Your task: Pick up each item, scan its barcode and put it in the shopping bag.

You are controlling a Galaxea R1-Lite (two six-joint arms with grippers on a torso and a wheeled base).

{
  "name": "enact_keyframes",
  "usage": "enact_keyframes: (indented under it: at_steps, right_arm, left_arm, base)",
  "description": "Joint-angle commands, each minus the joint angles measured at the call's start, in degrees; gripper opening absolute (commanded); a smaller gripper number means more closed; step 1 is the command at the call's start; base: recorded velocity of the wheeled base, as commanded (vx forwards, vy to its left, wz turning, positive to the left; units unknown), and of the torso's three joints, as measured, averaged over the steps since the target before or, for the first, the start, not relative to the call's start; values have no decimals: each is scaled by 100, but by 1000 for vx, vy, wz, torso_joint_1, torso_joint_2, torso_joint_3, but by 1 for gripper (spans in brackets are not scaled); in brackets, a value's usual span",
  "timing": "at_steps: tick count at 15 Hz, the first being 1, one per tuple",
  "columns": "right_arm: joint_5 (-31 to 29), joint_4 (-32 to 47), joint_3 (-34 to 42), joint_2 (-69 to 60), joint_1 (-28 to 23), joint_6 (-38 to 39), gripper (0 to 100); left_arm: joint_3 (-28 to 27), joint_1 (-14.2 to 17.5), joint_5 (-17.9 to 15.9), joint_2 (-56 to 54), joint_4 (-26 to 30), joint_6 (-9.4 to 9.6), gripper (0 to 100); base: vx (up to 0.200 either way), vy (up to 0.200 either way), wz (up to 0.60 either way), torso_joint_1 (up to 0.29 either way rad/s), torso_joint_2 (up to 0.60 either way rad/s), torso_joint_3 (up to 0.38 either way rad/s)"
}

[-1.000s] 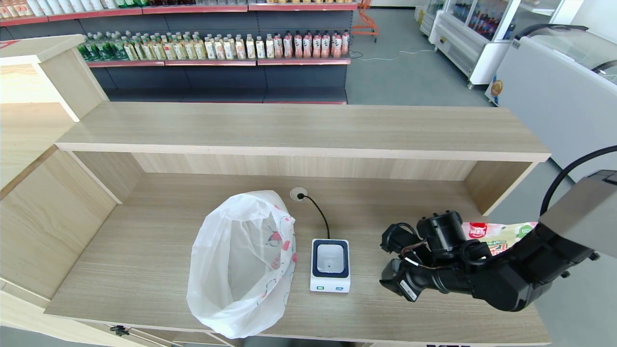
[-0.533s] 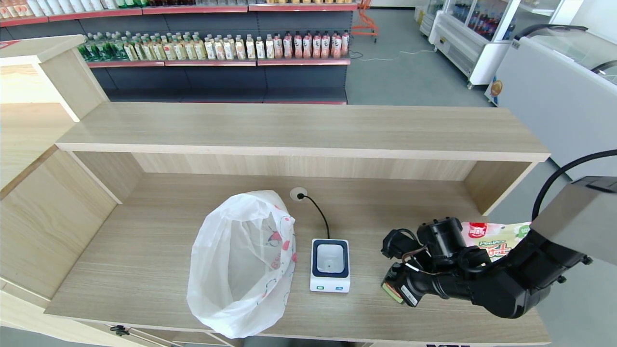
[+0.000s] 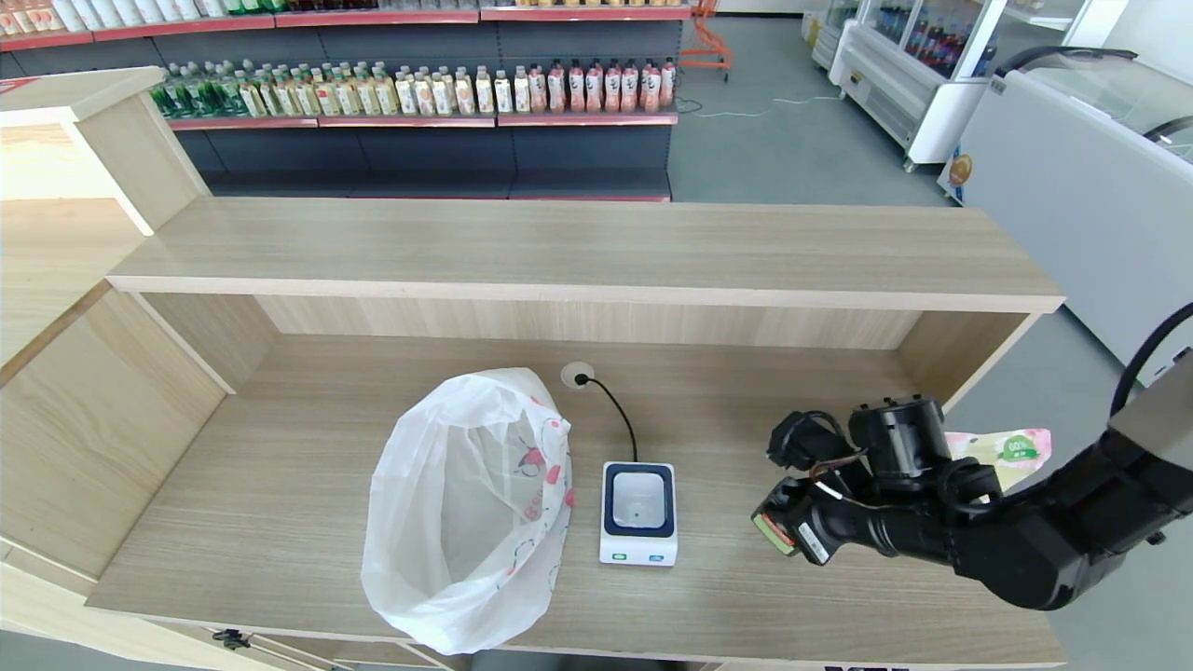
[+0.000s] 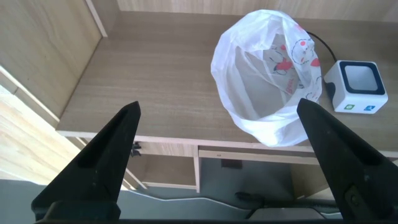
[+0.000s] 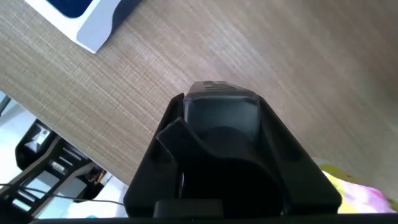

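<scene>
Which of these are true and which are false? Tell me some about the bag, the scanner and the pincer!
1. The bag lies open on the counter. True.
2. The scanner sits inside the bag. False: it stands beside the bag.
3. A black cable leads away from the scanner. True.
4. The left pincer holds a bottle. False: it is open and empty.
5. The packet is in the bag. False: it is at the counter's right end.
</scene>
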Motion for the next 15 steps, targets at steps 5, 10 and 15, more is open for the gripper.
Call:
enact_keyframes:
  at_steps: [5,10,15]
  right_arm:
    - [46,-346,744,-2173,-451,-260,0]
    - [977,-1858,797,-2217,50,-946,0]
    - [4300,-2842,1051,-1777,-416,-4637,0]
  left_arm:
    - [1,2,1,-2,-1,0,100]
    - [1,2,1,-2,-1,0,100]
    - [1,2,1,-2,-1,0,100]
  base:
    - [0,0,0,0,0,0]
    - [0,0,0,0,0,0]
    - [0,0,0,0,0,0]
